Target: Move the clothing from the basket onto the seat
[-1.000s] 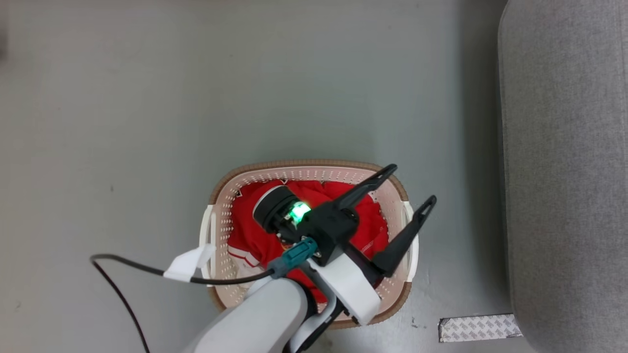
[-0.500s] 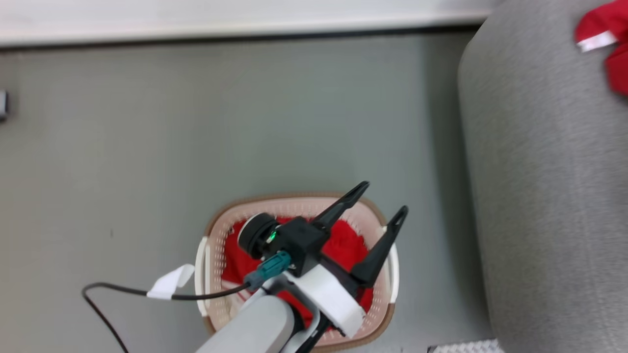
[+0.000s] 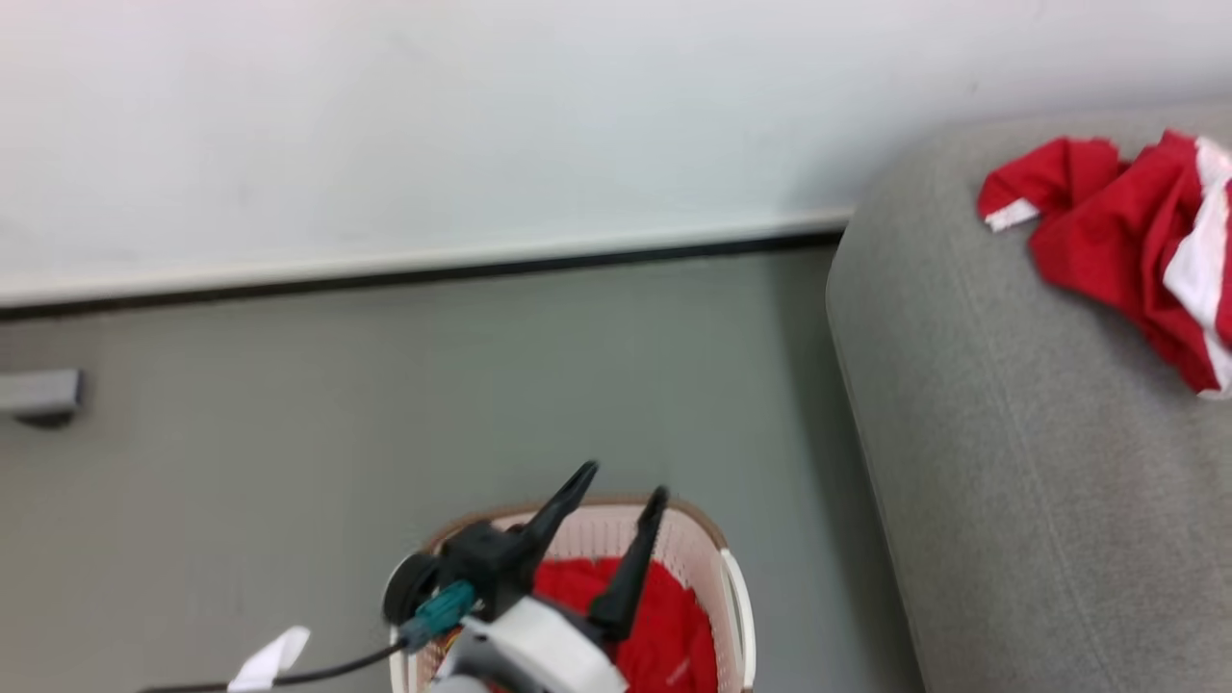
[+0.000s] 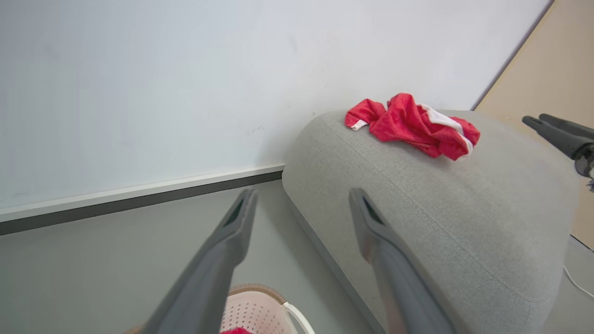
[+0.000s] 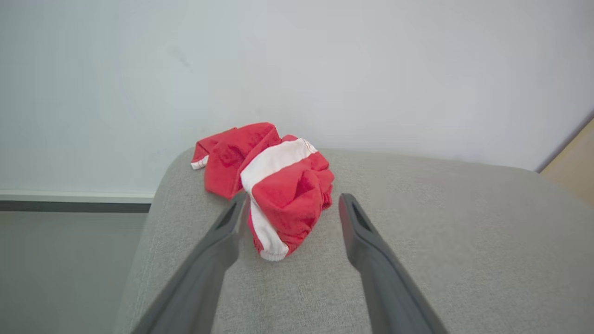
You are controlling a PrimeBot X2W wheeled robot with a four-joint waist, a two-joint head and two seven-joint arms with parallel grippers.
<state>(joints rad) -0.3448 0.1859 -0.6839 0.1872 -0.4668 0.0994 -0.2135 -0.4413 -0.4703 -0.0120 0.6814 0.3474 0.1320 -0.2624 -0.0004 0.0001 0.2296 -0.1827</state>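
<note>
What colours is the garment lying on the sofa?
The garment is bright red with a broad white band and white trim, clearest in the right wrist view.

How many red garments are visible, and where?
2: a crumpled garment on the seat, a red heap in the basket below the left tool; the heap may hide more.

A crumpled red garment [image 5: 274, 185] with a white band lies on the grey seat [image 5: 441, 222], just beyond the tips of the right gripper [image 5: 293, 198], whose fingers [image 5: 204, 273] are spread wide.
</note>
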